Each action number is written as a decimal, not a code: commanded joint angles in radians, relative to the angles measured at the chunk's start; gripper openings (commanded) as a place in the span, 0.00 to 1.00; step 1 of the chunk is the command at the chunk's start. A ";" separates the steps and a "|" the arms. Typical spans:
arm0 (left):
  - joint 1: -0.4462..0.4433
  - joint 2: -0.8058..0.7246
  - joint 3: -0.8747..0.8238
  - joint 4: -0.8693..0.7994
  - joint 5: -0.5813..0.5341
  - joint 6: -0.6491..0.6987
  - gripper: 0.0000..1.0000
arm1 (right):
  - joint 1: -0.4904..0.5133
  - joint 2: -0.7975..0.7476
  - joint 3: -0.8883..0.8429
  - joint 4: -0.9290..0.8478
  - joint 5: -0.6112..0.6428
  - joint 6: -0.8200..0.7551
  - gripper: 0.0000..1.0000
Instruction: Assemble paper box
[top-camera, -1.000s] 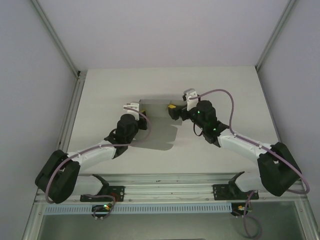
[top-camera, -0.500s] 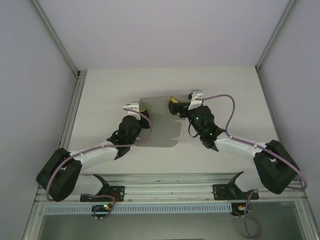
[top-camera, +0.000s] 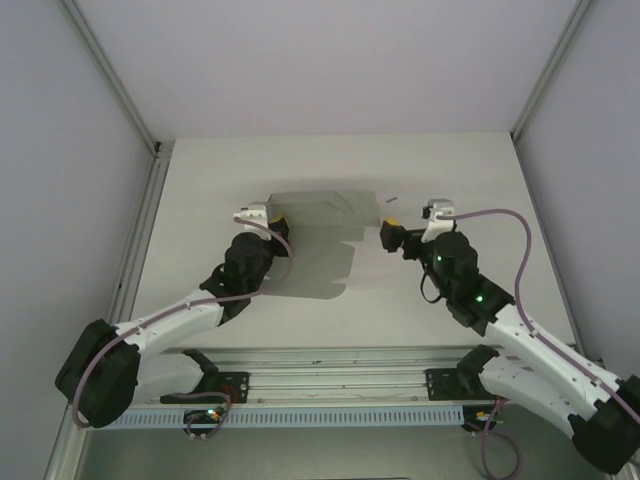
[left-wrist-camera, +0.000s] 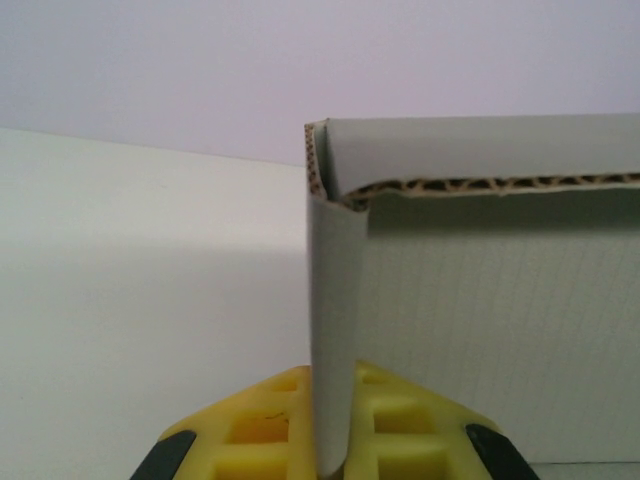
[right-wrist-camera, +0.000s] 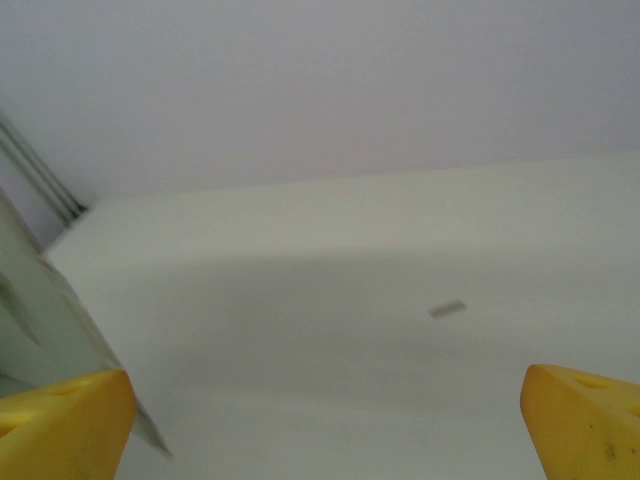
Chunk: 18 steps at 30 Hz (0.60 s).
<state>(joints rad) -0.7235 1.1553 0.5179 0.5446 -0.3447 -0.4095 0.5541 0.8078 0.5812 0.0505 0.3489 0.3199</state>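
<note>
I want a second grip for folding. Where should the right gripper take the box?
Take the box by its right edge. That edge is free, thin enough to pinch, and nearest the open right gripper, while the left gripper is shut on the left wall. Coming in from the right with the jaws straddling the edge is probably best.

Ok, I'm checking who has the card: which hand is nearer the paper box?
Left. The left hand is shut on the left edge of the paper box. The right hand hangs open just off its right edge, holding nothing.
</note>
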 joint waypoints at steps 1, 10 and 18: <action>0.012 -0.032 -0.004 -0.038 0.012 -0.018 0.00 | -0.016 -0.035 -0.048 -0.206 -0.103 0.016 1.00; 0.015 -0.005 0.007 -0.027 0.079 -0.026 0.00 | -0.017 0.126 -0.017 -0.029 -0.196 0.010 1.00; 0.014 0.021 0.010 -0.017 0.090 -0.020 0.00 | -0.016 0.281 0.083 0.057 -0.234 -0.009 1.00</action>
<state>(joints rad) -0.7105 1.1702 0.5179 0.5072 -0.2745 -0.4206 0.5369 1.0691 0.6235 0.0463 0.1501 0.3168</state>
